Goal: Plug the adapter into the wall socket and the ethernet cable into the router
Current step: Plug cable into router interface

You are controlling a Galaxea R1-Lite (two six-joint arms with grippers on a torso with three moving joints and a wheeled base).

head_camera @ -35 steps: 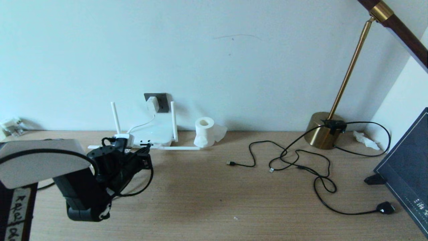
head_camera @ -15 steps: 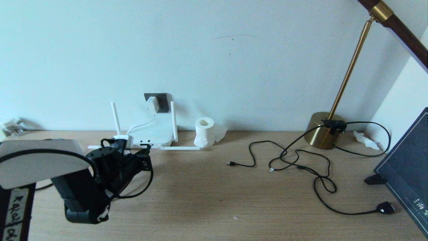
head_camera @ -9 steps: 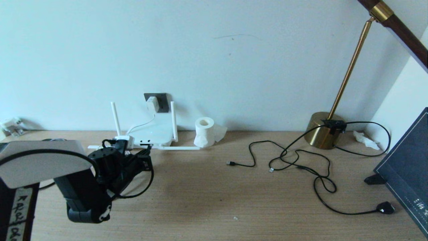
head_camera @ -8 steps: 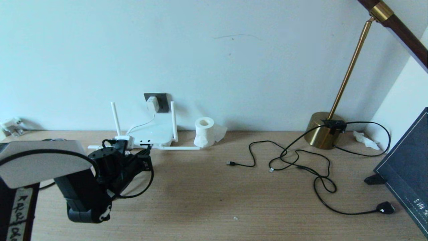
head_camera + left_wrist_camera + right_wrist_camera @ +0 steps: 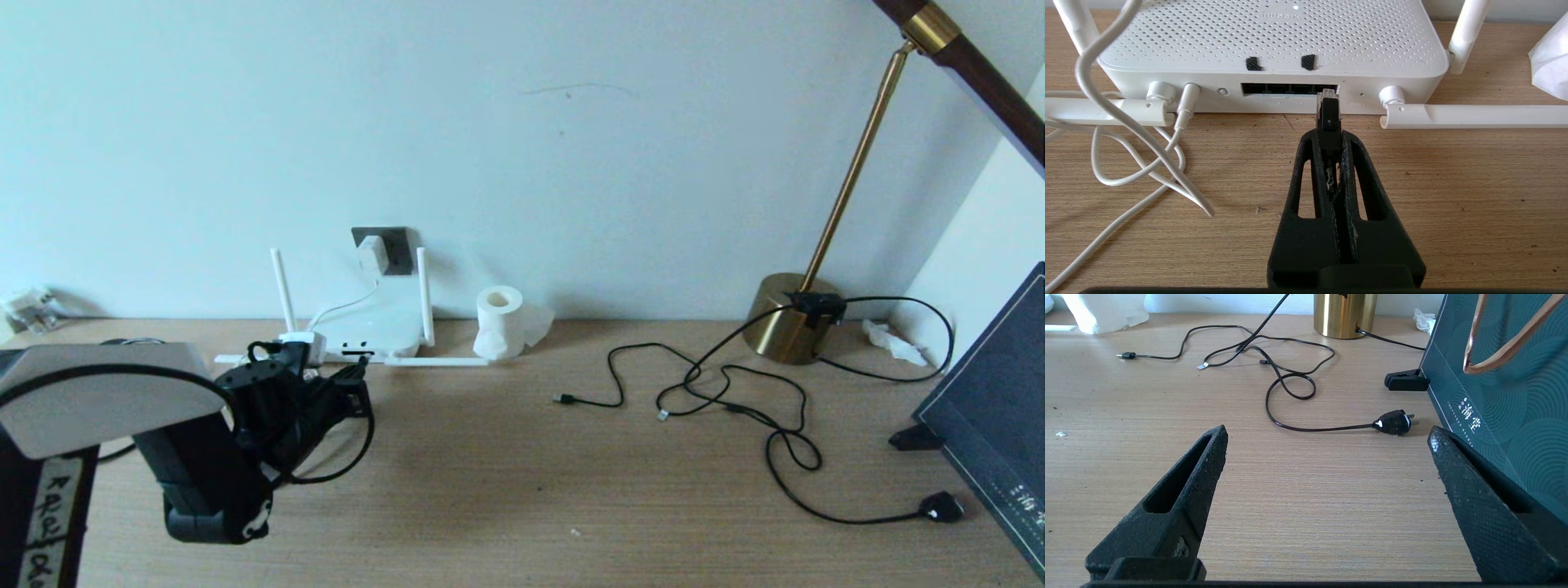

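Pale Chinese characters, perhaps "海棠", on the dark green bag [image 5: 1506, 416].

left gripper [image 5: 1328, 122]: closed, low, level | right gripper [image 5: 1327, 441]: wide apart, parked

Ethernet cable [image 5: 1329, 111] plug tip against router [image 5: 1274, 49] port, seating unclear

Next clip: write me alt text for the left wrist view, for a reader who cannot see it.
The left end effector, shut on the ethernet cable, holds its clear-tipped plug at the rightmost of the dark ports on the front of the router. The white router sits on a wooden desk, with loose white cords beside it.
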